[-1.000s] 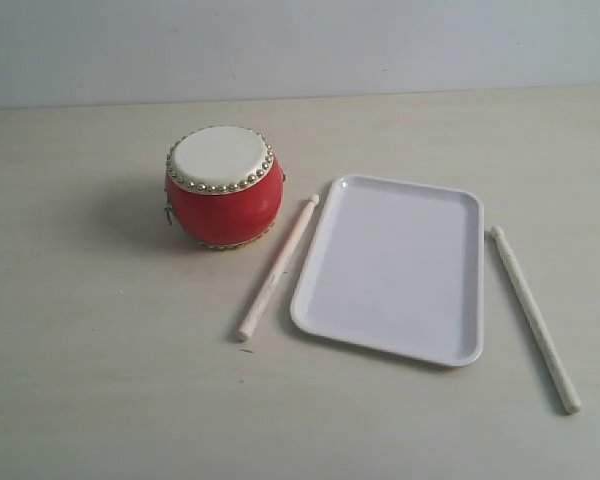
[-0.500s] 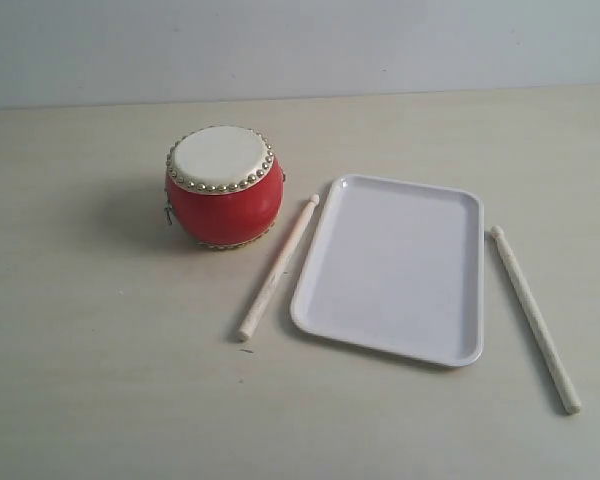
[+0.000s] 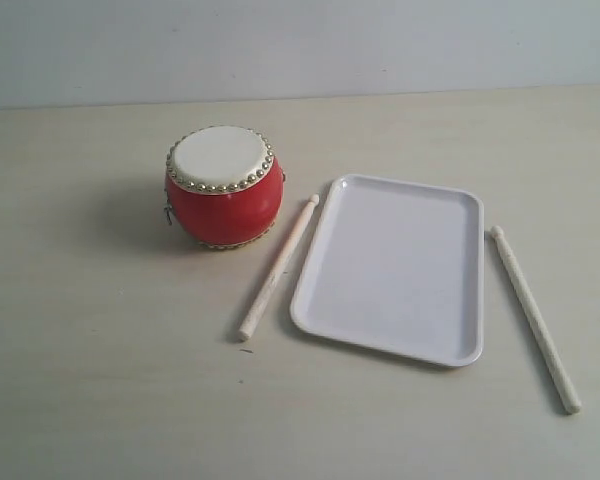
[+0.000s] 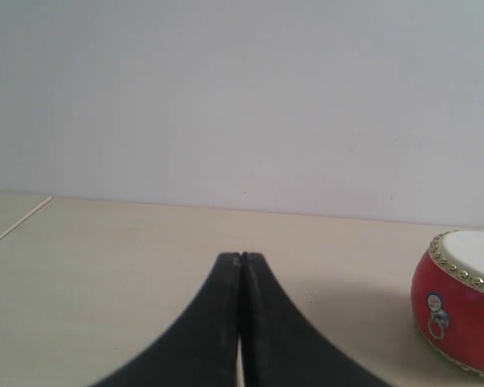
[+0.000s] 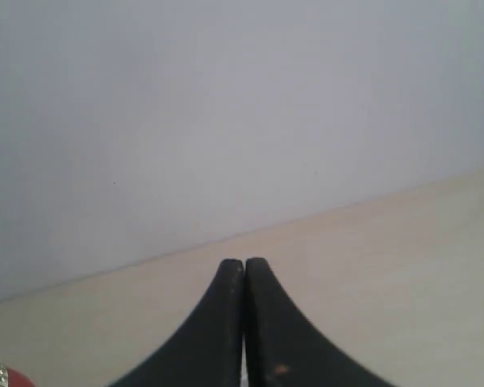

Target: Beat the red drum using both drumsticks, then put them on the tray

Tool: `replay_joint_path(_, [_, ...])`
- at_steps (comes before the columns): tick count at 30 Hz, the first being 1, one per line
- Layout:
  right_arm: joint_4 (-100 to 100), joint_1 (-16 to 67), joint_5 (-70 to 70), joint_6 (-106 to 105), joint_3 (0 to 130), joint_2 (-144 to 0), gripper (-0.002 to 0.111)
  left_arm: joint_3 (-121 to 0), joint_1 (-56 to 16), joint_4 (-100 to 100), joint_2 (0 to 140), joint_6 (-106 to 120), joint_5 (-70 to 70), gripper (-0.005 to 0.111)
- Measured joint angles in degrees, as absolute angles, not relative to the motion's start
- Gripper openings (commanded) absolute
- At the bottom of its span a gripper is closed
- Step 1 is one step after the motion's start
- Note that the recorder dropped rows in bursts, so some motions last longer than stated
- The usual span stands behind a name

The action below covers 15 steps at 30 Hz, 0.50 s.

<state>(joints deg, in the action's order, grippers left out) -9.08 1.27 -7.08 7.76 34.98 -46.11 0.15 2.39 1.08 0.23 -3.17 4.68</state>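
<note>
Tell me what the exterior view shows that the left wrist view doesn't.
Only the exterior view shows the tray, which is empty, with one drumstick lying along one long side and the second drumstick along the other. Only the left wrist view shows the left gripper, its black fingers pressed shut with nothing between them. Both show the red drum, the table and the pale wall behind.

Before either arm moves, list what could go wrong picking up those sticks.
The left gripper and right gripper are shut; lowered like that, they would likely shove a stick aside.
One stick lies close between drum and tray; a gripper may bump either.
The other stick is round and may roll.
</note>
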Motion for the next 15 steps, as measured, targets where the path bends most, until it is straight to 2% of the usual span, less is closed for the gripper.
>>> replay_joint_path(9, [-6.8, 1.3, -35.1, -1.6, 49.0, -66.1, 0.000, 0.2, 2.4, 1.1, 0.2, -3.2, 4.7, 0.000])
replay_joint_path(15, [-5.9, 1.3, -48.8, -5.0, 51.1, -79.2, 0.000, 0.2, 2.4, 1.1, 0.2, -3.2, 3.7, 0.000])
